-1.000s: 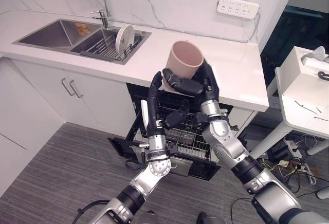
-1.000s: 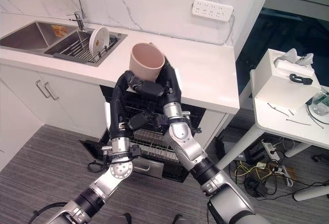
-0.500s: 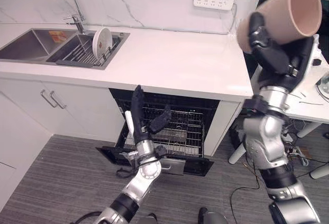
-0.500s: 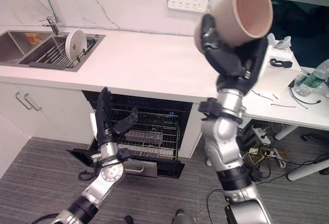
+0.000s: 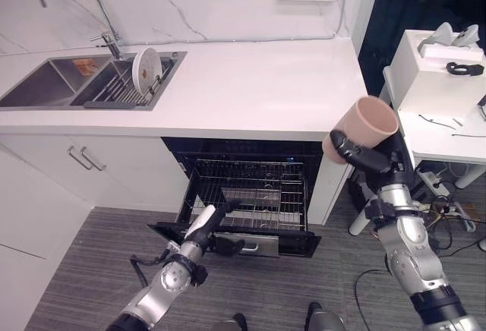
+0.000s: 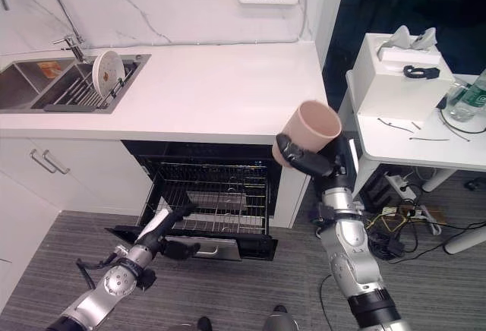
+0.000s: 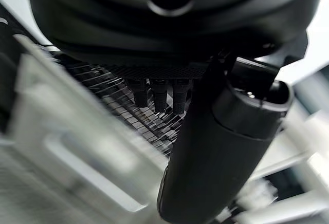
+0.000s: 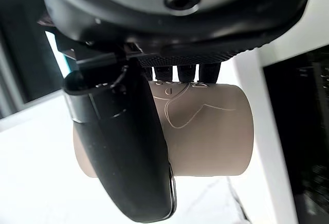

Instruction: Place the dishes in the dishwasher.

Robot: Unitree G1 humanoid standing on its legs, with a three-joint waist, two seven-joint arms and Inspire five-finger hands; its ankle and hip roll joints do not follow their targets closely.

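Right hand [image 5: 363,156]: fingers and thumb curled round a beige cup [image 5: 364,125], clamped on its lower body. The cup is tilted, mouth up and turned toward the camera, held in the air just off the right end of the white countertop [image 5: 250,88]. In the right wrist view the thumb [image 8: 123,152] crosses the cup's side [image 8: 205,131] and the fingertips press on its far side; the grip looks firm, with no gap visible.

Left hand [image 5: 215,215]: held low, in front of the open dishwasher [image 5: 250,194]. Fingers straight and pointing toward the pulled-out wire rack [image 5: 254,194], with the thumb set apart from them. It holds nothing; contact with the rack or door cannot be confirmed. The left wrist view shows the fingertips [image 7: 154,93] over the rack wires and the thumb [image 7: 226,147] extended.

Cup relative to the left hand: well apart, higher and toward the robot's right. The rack lies below and to the left of the right hand.

Far to the left of both hands, a white plate [image 5: 145,70] stands on edge in the sink's drying rack [image 5: 121,88], beside the faucet [image 5: 76,1]. Beyond the right hand stands a white side table [image 5: 444,130].
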